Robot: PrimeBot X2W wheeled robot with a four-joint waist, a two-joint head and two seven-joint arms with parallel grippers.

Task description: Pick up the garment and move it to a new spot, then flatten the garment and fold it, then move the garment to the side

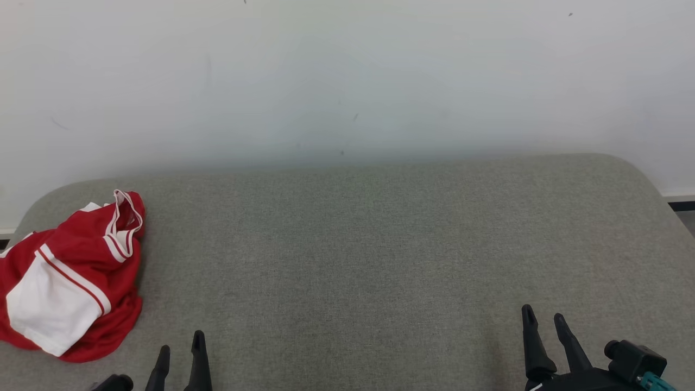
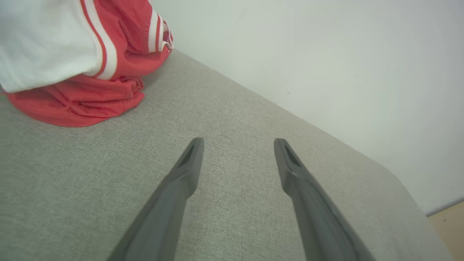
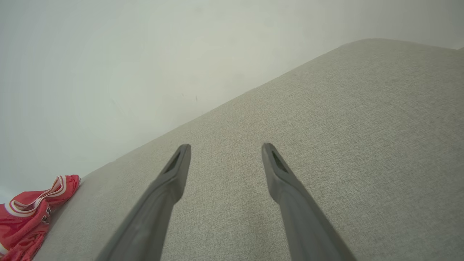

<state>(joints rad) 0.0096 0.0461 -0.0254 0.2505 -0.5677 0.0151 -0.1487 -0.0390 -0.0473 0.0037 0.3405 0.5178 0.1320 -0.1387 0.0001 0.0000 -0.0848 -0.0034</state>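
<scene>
The garment (image 1: 70,277) is a red piece with white panels and striped trim, lying crumpled at the far left of the grey cushioned surface (image 1: 353,244). In the left wrist view the garment (image 2: 83,61) bulges at the upper left, and in the right wrist view the garment (image 3: 25,214) peeks in at the lower left. My left gripper (image 1: 181,347) stands open at the bottom, a short way right of the cloth, holding nothing. Over at the lower right my right gripper (image 1: 543,317) is open too, far from the cloth. Both sets of fingers (image 2: 188,163) (image 3: 177,166) hover above bare fabric.
A pale wall (image 1: 347,76) rises directly behind the grey surface. The surface has rounded back corners, and a strip of floor with a dark skirting (image 1: 681,206) shows past its right end.
</scene>
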